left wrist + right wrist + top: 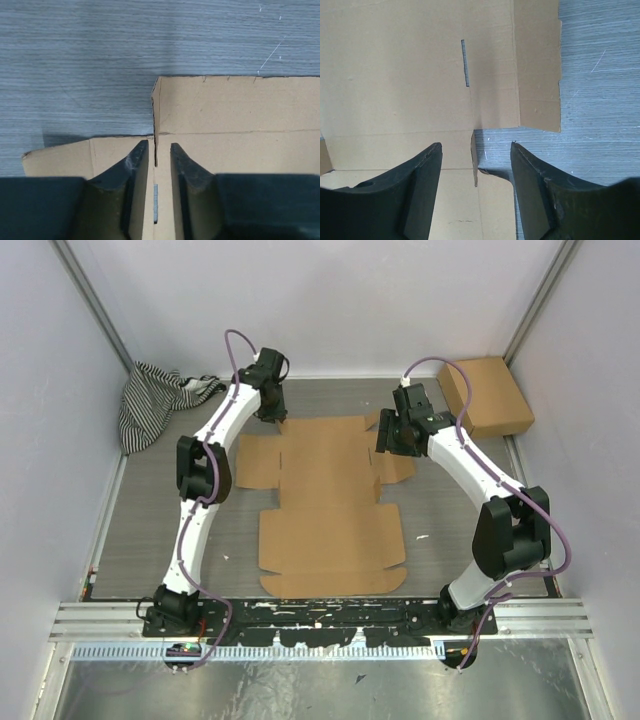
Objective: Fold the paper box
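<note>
left gripper [160, 146], fingers narrowly parted and empty, hangs over the far-left flap slit [154, 135]; right gripper [476, 145], spread wide, over the far-right corner. paper box [330, 525] lies flat on the table [140, 520] between them, long axis running near to far.

Left arm [190, 535]: white shells, black joint housings
Right arm [470, 465]: same white and black
Cables [229, 350]: thin, mauve, one along each arm
Left hand [159, 145]: dark matte wedge fingers
Right hand [475, 145]: dark, lightly scuffed fingers
</note>
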{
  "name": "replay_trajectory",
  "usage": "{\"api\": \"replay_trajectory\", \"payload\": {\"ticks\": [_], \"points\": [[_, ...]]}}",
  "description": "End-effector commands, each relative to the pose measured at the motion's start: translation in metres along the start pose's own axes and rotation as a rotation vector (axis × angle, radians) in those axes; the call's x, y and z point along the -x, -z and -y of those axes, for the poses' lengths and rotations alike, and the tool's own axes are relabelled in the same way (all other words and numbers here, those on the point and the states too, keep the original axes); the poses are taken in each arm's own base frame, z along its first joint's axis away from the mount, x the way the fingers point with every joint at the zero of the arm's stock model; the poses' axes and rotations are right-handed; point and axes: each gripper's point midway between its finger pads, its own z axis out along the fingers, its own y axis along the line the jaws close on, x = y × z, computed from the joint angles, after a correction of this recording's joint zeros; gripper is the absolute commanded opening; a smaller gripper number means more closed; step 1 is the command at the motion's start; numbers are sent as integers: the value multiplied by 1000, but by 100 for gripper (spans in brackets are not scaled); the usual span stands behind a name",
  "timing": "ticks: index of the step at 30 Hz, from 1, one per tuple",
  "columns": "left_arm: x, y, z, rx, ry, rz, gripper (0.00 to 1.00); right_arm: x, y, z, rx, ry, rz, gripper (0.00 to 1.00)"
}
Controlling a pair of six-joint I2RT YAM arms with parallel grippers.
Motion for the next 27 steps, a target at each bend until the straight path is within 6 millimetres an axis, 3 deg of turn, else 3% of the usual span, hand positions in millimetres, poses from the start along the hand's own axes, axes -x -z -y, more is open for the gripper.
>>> {"api": "replay_trajectory", "payload": {"ticks": [1, 5, 12, 13, 14, 15, 16, 20, 27], "points": [[17, -5, 8, -25, -2, 61, 25, 12, 1, -7, 27, -12, 45, 62], [17, -10, 9, -42, -2, 59, 19, 18, 4, -7, 29, -17, 56, 62], [19, -15, 5, -41, 12, 52, 28, 26, 11, -8, 31, -17, 72, 62], [20, -16, 4, -42, 12, 51, 25, 26, 11, -7, 30, -17, 73, 62], [20, -16, 4, -43, 12, 52, 18, 26, 11, -7, 28, -19, 72, 62], [21, -15, 4, -44, 10, 53, 4, 26, 11, -7, 29, -19, 72, 61], [23, -13, 3, -44, 9, 57, 0, 26, 11, -7, 28, -19, 71, 61], [34, 11, 9, -78, -19, 112, 0, 30, 12, -6, 29, -27, 73, 62], [57, 89, 16, -184, -79, 414, 0, 55, 36, -3, 24, -29, 131, 64]]}}
